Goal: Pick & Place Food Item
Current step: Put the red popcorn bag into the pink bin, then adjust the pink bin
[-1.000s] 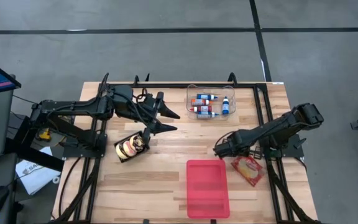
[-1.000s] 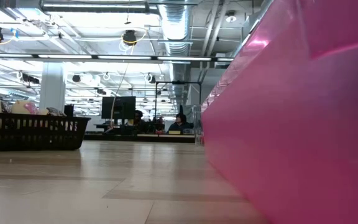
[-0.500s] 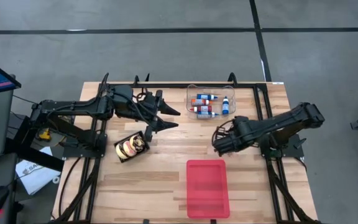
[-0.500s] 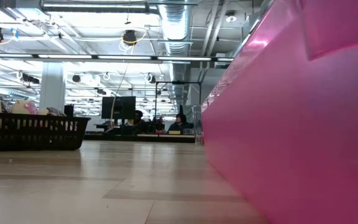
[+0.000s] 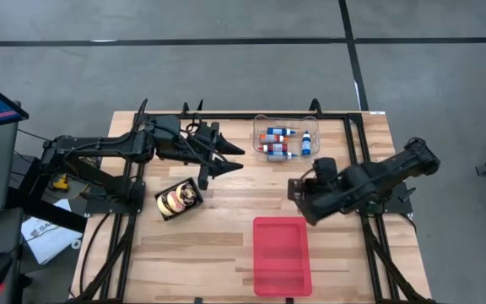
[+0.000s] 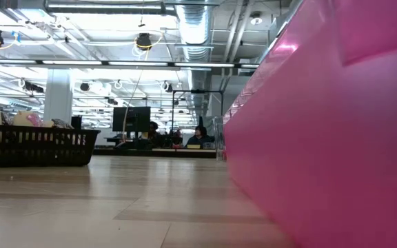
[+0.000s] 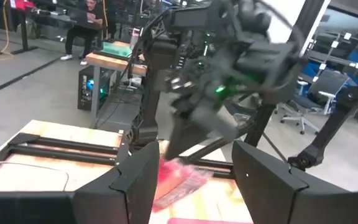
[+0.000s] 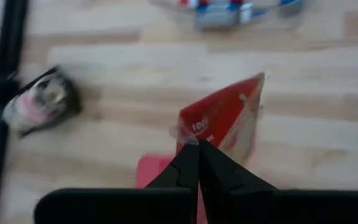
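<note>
A wooden counter [image 5: 226, 245] carries a pink tray [image 5: 282, 256]. Just beyond the tray, the right end effector [image 8: 197, 149] pinches a red snack packet [image 8: 225, 118] by its edge, hanging free for placing. The left end effector [image 5: 218, 158], spread and empty, waits farther from the tray.

You have bare wood between the red tray [image 5: 282, 254] and the black basket [image 5: 178, 200], and along the table's [image 5: 226, 228] near-left edge. The clear bin of bottles [image 5: 287, 140] blocks the far middle. The left gripper [image 5: 226, 160], jaws apart, overhangs the centre-left.
</note>
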Available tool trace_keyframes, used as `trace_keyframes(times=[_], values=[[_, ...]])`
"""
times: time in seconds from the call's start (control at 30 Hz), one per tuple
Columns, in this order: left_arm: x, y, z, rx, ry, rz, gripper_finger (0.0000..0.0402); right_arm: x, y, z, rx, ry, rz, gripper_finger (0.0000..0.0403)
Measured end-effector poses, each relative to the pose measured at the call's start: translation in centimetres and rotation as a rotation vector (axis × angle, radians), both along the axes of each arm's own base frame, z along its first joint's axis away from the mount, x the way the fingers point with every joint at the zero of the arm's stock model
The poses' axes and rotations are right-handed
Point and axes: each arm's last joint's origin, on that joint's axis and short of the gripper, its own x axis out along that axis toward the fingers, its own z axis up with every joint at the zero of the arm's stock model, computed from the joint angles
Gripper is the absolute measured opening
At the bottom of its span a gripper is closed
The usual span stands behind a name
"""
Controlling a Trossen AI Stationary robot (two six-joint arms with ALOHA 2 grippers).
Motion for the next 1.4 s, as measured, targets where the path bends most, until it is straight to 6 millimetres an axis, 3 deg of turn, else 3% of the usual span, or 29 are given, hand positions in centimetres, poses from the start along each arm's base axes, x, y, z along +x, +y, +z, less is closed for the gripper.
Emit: trace_keyframes(times=[0.2,0.5,0.67,0.8,0.97,1.17,1.3,1.4], values=[[-0.3,0.1,0.1,-0.001,0.003,0.029,0.0199,-0.6,3.2,0.8,0.079,-0.040,0.165,0.0000],[-4.2,0.6,2.0,0.037,-0.007,0.220,0.0199,1.6,7.6,-2.4,0.120,0.073,0.361,0.0000],[-6.7,0.5,3.0,0.010,-0.014,0.273,0.0199,2.2,7.5,-5.0,0.099,0.166,0.356,0.0000],[-8.6,0.0,3.6,0.002,-0.027,0.268,0.0199,3.2,7.8,-8.2,0.127,0.155,0.387,0.0000],[-10.8,-0.7,3.6,0.032,0.018,0.246,0.0199,2.9,7.8,-11.3,0.137,0.187,0.385,0.0001],[-13.1,-0.9,2.0,0.106,0.167,0.218,0.0199,2.9,7.6,-14.1,0.116,0.186,0.450,0.0029],[-14.3,-0.8,-1.2,0.083,0.200,0.220,0.0199,3.0,7.2,-14.9,0.150,0.174,0.475,0.0064],[-14.9,-0.7,-4.4,0.061,0.143,0.222,0.0199,2.9,7.1,-14.2,0.158,0.141,0.500,0.0082]])
